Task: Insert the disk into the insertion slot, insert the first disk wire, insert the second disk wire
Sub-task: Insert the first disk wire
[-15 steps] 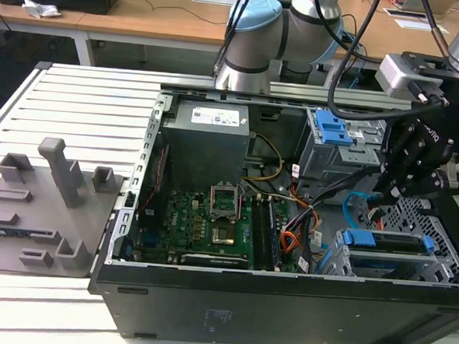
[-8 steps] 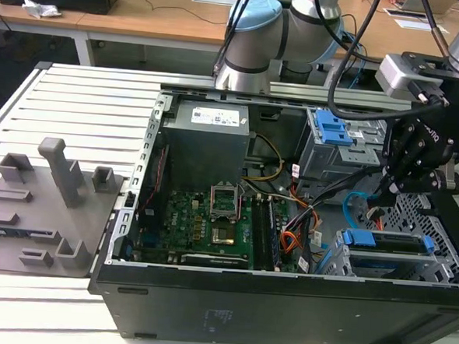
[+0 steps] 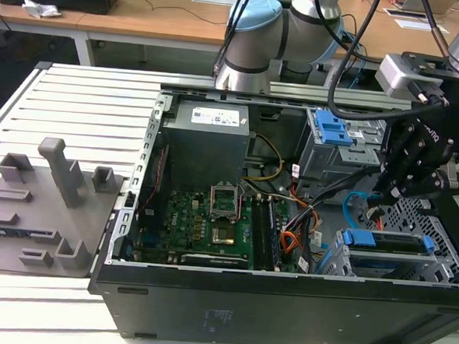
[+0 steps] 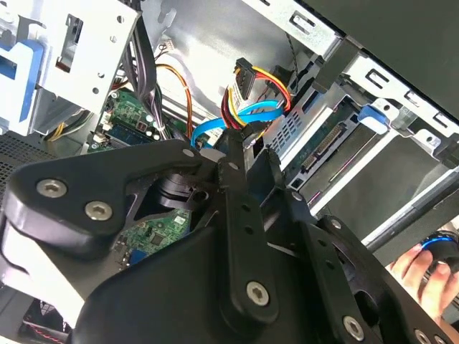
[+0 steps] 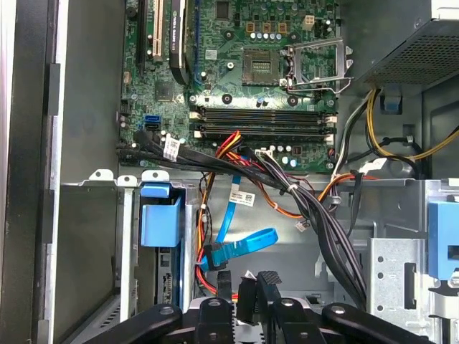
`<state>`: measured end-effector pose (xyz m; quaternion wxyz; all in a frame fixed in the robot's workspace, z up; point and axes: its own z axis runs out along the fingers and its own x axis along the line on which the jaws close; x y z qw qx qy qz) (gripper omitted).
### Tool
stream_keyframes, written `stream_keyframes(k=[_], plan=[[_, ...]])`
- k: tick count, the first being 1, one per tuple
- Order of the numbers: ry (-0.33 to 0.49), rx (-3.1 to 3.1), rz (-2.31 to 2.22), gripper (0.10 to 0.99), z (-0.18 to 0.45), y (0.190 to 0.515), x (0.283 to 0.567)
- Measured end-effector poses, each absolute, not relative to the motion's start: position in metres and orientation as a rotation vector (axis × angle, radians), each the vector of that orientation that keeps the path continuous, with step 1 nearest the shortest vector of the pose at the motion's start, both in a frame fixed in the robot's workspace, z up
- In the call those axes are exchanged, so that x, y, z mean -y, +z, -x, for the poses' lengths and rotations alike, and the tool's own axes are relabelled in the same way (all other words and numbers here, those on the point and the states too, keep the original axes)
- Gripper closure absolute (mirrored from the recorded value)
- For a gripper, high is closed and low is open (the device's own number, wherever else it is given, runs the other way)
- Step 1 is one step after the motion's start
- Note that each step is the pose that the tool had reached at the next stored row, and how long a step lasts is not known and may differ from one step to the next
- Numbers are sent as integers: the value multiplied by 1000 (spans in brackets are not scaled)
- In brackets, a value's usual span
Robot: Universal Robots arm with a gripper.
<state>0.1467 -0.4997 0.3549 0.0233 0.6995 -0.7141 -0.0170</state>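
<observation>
The disk [image 3: 393, 244] is sitting in its blue caddy inside the insertion slot [image 3: 445, 269], at the exterior view's right end of the open computer case [image 3: 283, 308], which is also holding the motherboard [image 3: 195, 224], the power supply [image 3: 208, 143] and the taller cage [image 3: 347, 156] with blue latches. The gripper [image 4: 242, 140] is hovering just beside the slot's perforated side, right at the looping second disk wire [image 5: 247, 242] and the first disk wire [image 4: 262, 89], whose black plug is hanging apart from the disk. Whether it is pinching either wire, I cannot tell.
</observation>
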Motion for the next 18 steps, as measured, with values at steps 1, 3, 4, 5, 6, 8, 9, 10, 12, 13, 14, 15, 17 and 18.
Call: stream_keyframes(k=[1, 3, 4, 5, 6, 8, 9, 10, 12, 13, 14, 15, 17, 18], plan=[[-52, 2211, -2166, 796, -147, 357, 500], [-52, 2211, -2166, 796, -147, 361, 500], [-52, 2211, -2166, 796, -147, 360, 500], [-52, 2211, -2166, 796, -147, 359, 500], [-53, 2210, -2164, 796, -147, 356, 500], [-56, 2208, -2163, 796, -147, 352, 498], [-57, 2208, -2163, 796, -147, 351, 498], [-52, 2206, -2161, 796, -147, 350, 498], [-40, 2201, -2155, 796, -147, 348, 498], [-36, 2200, -2153, 796, -147, 348, 498], [-36, 2200, -2153, 796, -147, 348, 498], [-36, 2199, -2153, 796, -147, 348, 498], [-35, 2199, -2153, 796, -147, 348, 498], [-35, 2199, -2153, 878, -147, 348, 498]])
